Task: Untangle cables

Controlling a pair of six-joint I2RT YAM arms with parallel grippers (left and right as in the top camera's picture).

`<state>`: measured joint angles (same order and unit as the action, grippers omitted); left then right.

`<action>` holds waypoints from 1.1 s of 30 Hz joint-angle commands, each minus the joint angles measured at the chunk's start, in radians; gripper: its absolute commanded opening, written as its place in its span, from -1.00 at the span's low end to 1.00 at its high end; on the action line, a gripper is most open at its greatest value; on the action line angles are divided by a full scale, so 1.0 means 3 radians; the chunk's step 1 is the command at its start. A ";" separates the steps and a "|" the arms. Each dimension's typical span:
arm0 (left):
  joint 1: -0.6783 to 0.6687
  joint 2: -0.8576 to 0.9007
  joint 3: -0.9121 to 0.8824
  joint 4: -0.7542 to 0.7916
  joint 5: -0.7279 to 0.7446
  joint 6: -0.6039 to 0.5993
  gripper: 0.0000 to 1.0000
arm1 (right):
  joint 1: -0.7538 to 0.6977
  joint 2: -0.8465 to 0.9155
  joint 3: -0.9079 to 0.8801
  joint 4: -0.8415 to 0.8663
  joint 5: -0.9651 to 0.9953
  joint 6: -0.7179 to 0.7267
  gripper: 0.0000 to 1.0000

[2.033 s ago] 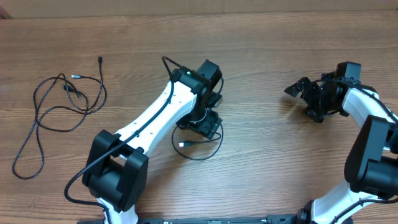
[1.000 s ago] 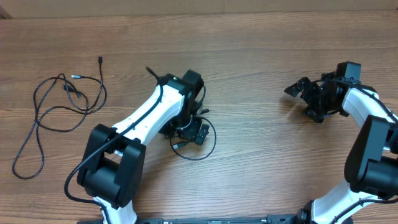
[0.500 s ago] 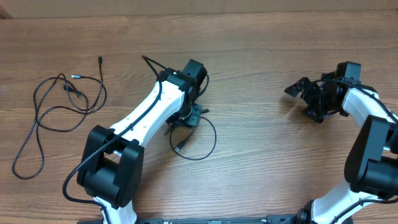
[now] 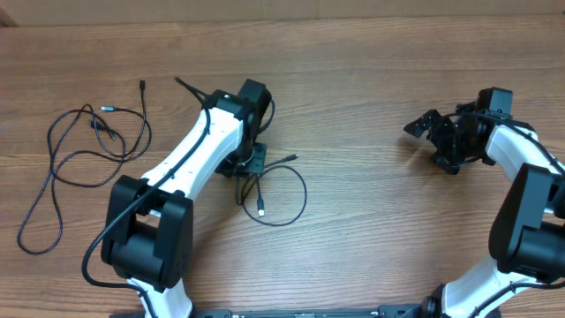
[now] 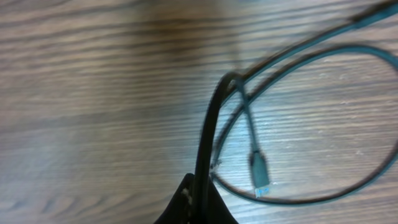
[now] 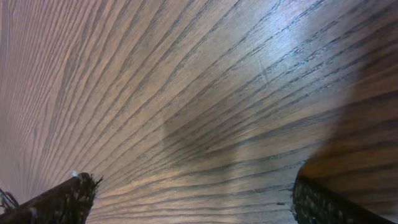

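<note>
A thin black cable [image 4: 298,205] lies in a loop at the table's middle, its plug [image 4: 262,211] inside the loop. My left gripper [image 4: 248,166] sits at the loop's left edge, shut on one strand. In the left wrist view that cable strand [image 5: 208,130] rises from between the closed fingertips [image 5: 186,202], with the plug [image 5: 260,177] and the loop beyond. More cables [image 4: 88,146] lie spread in loose loops at the far left. My right gripper [image 4: 434,139] stands open over bare wood, nothing between its fingers [image 6: 62,198].
The wooden table [image 4: 371,71] extends all round. A small plug end [image 4: 142,86] of the left cables points toward the back. The left arm's own thick wire [image 4: 190,90] sticks out behind its wrist.
My left gripper has closed on the cable strand and moved left and back, the loop staying almost in place. The right arm has not moved.
</note>
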<state>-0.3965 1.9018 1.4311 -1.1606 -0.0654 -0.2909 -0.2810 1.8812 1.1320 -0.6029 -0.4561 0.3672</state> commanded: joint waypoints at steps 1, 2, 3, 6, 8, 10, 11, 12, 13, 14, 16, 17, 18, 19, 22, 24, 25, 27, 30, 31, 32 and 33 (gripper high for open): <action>0.0013 -0.0081 -0.0024 0.0014 -0.0473 -0.0484 -0.91 | -0.0009 0.0038 -0.0037 0.0000 0.0033 0.0010 1.00; 0.0028 -0.0081 -0.0024 0.0071 -0.0483 -0.0540 -0.91 | -0.0009 0.0038 -0.0037 0.0000 0.0034 0.0010 0.99; 0.0038 -0.0081 -0.0024 0.0118 -0.0479 -0.0544 -0.92 | -0.0009 0.0038 -0.0037 0.0000 0.0034 0.0010 1.00; 0.0039 -0.0081 -0.0024 0.0154 -0.0767 -0.0577 -0.92 | -0.0009 0.0038 -0.0037 0.0000 0.0034 0.0010 1.00; 0.0057 -0.0081 -0.0022 0.0062 -0.1274 -0.0813 -0.92 | -0.0009 0.0038 -0.0037 0.0000 0.0034 0.0010 1.00; 0.0083 -0.0081 0.0005 -0.0039 -0.1500 -0.0814 -0.92 | -0.0009 0.0038 -0.0037 0.0000 0.0034 0.0010 1.00; 0.0086 -0.0081 0.0025 -0.0120 -0.1644 -0.0818 -0.92 | -0.0009 0.0038 -0.0037 0.0000 0.0034 0.0010 1.00; 0.0086 -0.0081 0.0047 -0.0187 -0.1780 -0.0837 -0.92 | -0.0009 0.0038 -0.0037 0.0000 0.0034 0.0010 1.00; 0.0086 -0.0083 0.0081 -0.0266 -0.1929 -0.0886 -0.91 | -0.0009 0.0038 -0.0037 0.0000 0.0034 0.0010 1.00; 0.0086 -0.0083 0.0123 -0.0337 -0.2040 -0.0969 -0.91 | -0.0009 0.0038 -0.0037 0.0000 0.0034 0.0010 1.00; 0.0086 -0.0085 0.0211 -0.0399 -0.2055 -0.1179 -0.91 | -0.0009 0.0038 -0.0037 0.0000 0.0034 0.0010 1.00; 0.0086 -0.0088 0.0257 -0.0407 -0.1957 -0.1300 -0.91 | -0.0009 0.0038 -0.0037 0.0000 0.0034 0.0010 1.00; 0.0089 -0.0089 0.0295 -0.0395 -0.1826 -0.1371 -0.91 | -0.0009 0.0038 -0.0037 0.0000 0.0034 0.0010 1.00; 0.0094 -0.0089 0.0342 -0.0366 -0.1624 -0.1429 -0.91 | -0.0009 0.0038 -0.0037 0.0000 0.0034 0.0010 1.00; 0.0111 -0.0089 0.0390 -0.0165 -0.0989 -0.1438 -0.91 | -0.0009 0.0038 -0.0037 0.0000 0.0034 0.0010 1.00; 0.0130 -0.0089 0.0393 0.0019 -0.0546 -0.1437 -0.92 | -0.0009 0.0038 -0.0037 0.0000 0.0034 0.0010 1.00; 0.0153 -0.0094 0.0397 0.0104 -0.0384 -0.1438 -0.92 | -0.0009 0.0038 -0.0037 0.0000 0.0034 0.0010 1.00; 0.0220 -0.0116 0.0398 0.0295 -0.0076 -0.1439 -0.92 | -0.0009 0.0038 -0.0037 0.0000 0.0034 0.0010 1.00; 0.0338 -0.0134 0.0398 0.0479 0.0167 -0.1494 -0.91 | -0.0009 0.0038 -0.0037 0.0000 0.0034 0.0010 1.00; 0.0376 -0.0134 0.0398 0.0500 0.0155 -0.1498 -0.92 | -0.0009 0.0038 -0.0037 0.0000 0.0034 0.0010 0.99; 0.0411 -0.0132 0.0397 0.0498 0.0098 -0.1499 -0.92 | -0.0009 0.0038 -0.0037 0.0000 0.0034 0.0010 1.00; 0.0439 -0.0132 0.0397 0.0486 0.0028 -0.1499 -0.91 | -0.0009 0.0038 -0.0037 0.0000 0.0034 0.0010 1.00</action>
<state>-0.3012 1.9015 1.5269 -1.0149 -0.1093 -0.7086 -0.2810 1.8812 1.1320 -0.6033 -0.4564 0.3672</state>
